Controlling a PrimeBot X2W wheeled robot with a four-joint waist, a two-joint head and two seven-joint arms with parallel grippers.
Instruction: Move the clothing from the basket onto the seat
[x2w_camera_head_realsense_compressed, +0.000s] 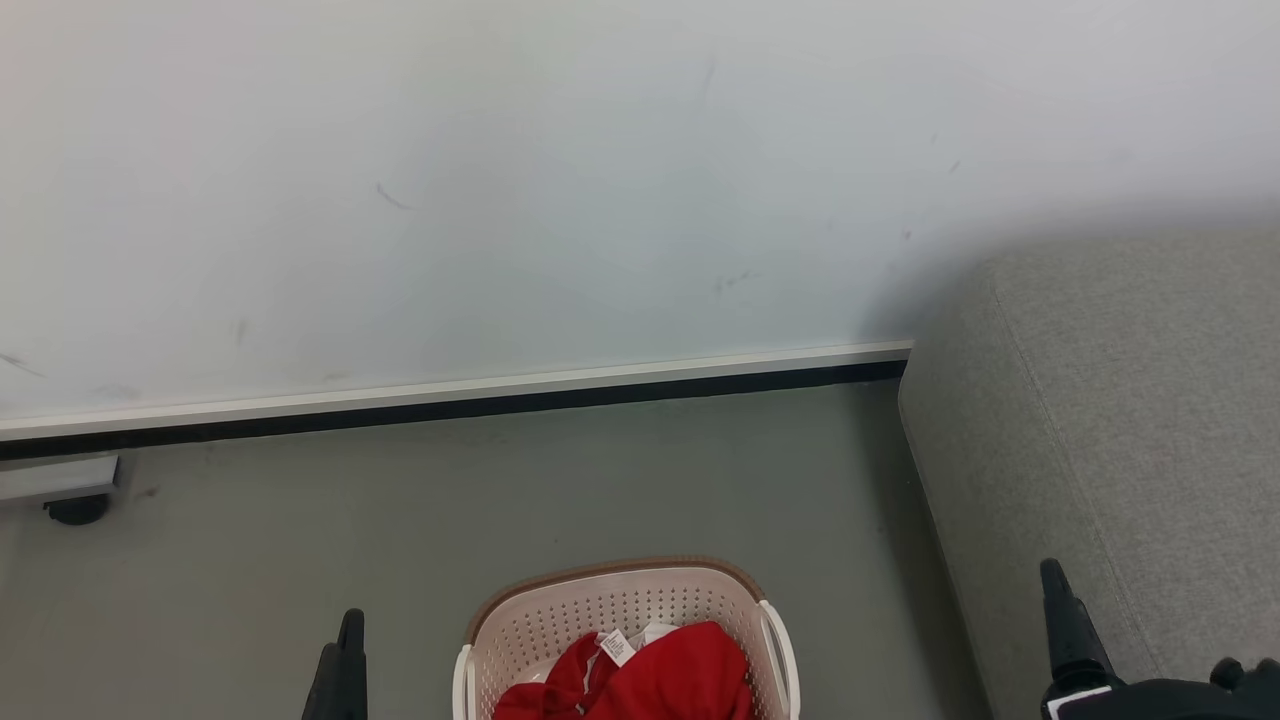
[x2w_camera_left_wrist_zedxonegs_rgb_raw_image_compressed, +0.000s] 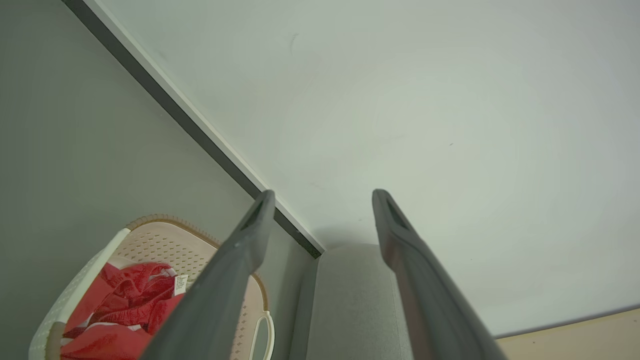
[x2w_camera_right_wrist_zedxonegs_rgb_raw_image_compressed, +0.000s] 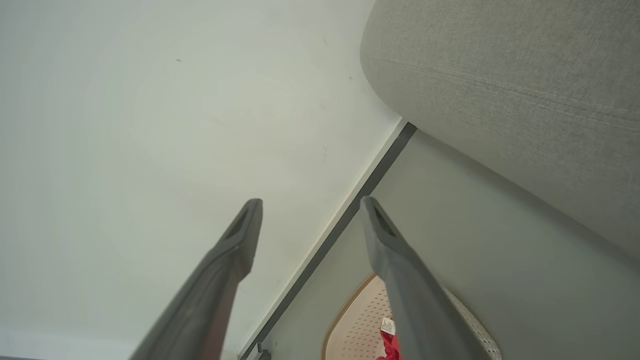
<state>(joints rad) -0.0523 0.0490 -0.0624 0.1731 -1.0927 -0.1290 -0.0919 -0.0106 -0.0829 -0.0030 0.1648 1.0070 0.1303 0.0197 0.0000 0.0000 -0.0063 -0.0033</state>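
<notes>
Right, your red garment (x2w_camera_head_realsense_compressed: 650, 675) lies crumpled in the cream laundry basket (x2w_camera_head_realsense_compressed: 610, 600) on the grey floor (x2w_camera_head_realsense_compressed: 500, 480). The sofa seat (x2w_camera_head_realsense_compressed: 1100, 420) is near, the white wall (x2w_camera_head_realsense_compressed: 500, 200) behind. Your left tool (x2w_camera_left_wrist_zedxonegs_rgb_raw_image_compressed: 323, 195) and right tool (x2w_camera_right_wrist_zedxonegs_rgb_raw_image_compressed: 311, 201) gape wide, empty.

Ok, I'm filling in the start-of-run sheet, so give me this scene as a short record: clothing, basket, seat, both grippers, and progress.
clothing: red, bunched inside the basket, white tag showing
basket: on the floor, in front of the robot
seat: grey cushion, to the basket's right, apart from it
left gripper: open, holding nothing, left of the basket
right gripper: open, holding nothing, beside the seat
progress: clothing not yet grasped or moved
</notes>
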